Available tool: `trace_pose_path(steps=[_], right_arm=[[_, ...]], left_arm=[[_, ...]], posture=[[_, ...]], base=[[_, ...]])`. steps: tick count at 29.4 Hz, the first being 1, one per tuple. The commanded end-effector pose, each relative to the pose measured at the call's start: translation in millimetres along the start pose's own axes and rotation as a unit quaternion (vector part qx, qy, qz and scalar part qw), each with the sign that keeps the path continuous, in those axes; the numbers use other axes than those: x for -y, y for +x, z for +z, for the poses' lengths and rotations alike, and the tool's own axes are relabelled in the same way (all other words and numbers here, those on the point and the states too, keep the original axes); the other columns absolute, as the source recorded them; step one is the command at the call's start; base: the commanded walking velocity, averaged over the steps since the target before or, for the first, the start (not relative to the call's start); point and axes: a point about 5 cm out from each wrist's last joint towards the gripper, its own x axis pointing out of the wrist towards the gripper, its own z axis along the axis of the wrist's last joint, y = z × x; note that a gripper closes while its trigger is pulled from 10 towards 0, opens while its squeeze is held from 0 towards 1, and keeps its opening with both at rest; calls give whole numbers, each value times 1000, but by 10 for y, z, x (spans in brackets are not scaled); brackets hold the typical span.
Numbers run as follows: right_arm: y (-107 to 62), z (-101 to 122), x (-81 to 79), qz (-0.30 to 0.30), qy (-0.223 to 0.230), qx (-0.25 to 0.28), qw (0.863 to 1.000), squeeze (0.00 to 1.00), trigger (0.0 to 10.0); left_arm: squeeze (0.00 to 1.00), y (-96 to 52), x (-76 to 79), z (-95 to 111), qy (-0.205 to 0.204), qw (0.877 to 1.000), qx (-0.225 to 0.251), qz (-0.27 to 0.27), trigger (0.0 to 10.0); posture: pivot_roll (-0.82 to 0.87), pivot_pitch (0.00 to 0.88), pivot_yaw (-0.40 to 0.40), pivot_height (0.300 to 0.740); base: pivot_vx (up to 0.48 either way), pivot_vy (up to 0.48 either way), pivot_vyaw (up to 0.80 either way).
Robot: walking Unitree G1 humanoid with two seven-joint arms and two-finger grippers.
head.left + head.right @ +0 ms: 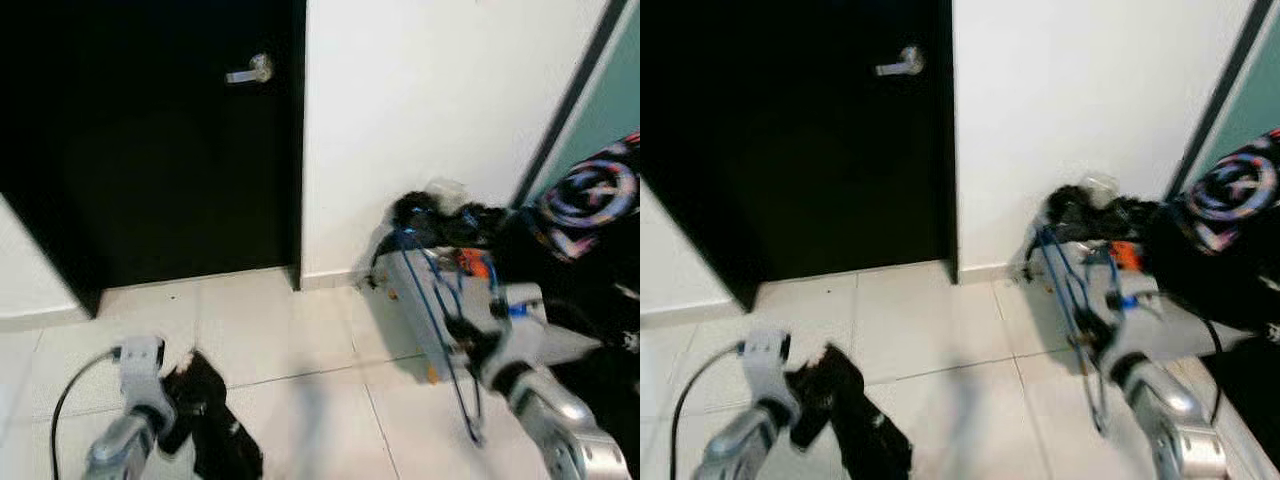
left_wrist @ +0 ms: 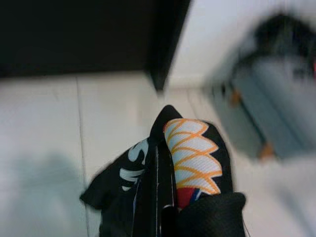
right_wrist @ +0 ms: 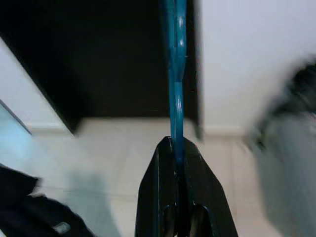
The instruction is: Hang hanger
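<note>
Right gripper (image 3: 177,148) clamped tight on blue hanger (image 1: 435,310), 2 black fingers (image 3: 153,192) pinching its thin bar; hanger dangling low ahead of right arm, over tiled floor (image 1: 300,340), near grey basket (image 1: 440,300) by white wall (image 1: 420,120). Left gripper (image 2: 163,163) closed on a black patterned garment (image 2: 192,158), held low at robot's left. Blurred views, likely mid-walk; no rail visible yet. Best to keep both grips firm, hold hanger clear of basket and black door (image 1: 150,140), steady hook upward before seeking a rail.
</note>
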Motion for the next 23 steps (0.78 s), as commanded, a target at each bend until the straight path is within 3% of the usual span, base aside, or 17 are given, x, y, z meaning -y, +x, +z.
trace_pose_path(steps=[1,2,3,4,6,9,10,11,14,16,23], right_arm=[[5,-42,-231,31,18,-7,999,0,10000],[5,-42,-231,31,18,-7,999,0,10000],[21,-65,-369,50,21,-10,998,0,10000],[21,-65,-369,50,21,-10,998,0,10000],[22,-184,-547,67,10,-34,997,0,10000],[13,-201,-537,58,15,-34,998,0,10000],[13,-201,-537,58,15,-34,998,0,10000],[10,-201,-525,61,13,-32,998,0,10000],[19,-221,-538,72,11,-31,997,0,10000],[40,-215,-570,81,7,-30,996,0,10000],[46,-222,-634,87,-9,-37,995,0,10000]], left_arm=[[0,72,87,245,11,999,30,-20,10000],[0,72,87,245,11,999,30,-20,10000],[0,102,174,389,14,998,48,-34,10000],[0,102,174,389,14,998,48,-34,10000],[0,94,333,566,17,996,71,-54,10000],[0,17,573,653,-14,994,81,-75,10000],[0,17,573,653,-14,994,81,-75,10000],[0,-38,719,690,-3,992,88,-91,10000],[0,-81,856,810,11,987,114,-110,10000],[0,-86,887,881,-10,987,117,-112,10000],[0,-168,1034,945,-18,985,95,-141,10000]], posture=[[-23,46,-44,740],[-23,46,-44,740],[-23,46,-44,740],[-23,46,-44,740],[-1,46,-35,740],[6,53,-28,740],[6,53,-28,740],[6,54,-27,740],[6,54,-27,740],[24,51,-38,740],[27,53,-46,740]], base=[[0,0,738],[0,0,738],[0,0,738],[0,0,738],[0,0,738],[0,0,738],[0,0,738],[0,0,738],[0,0,740],[0,0,738],[0,0,738]])
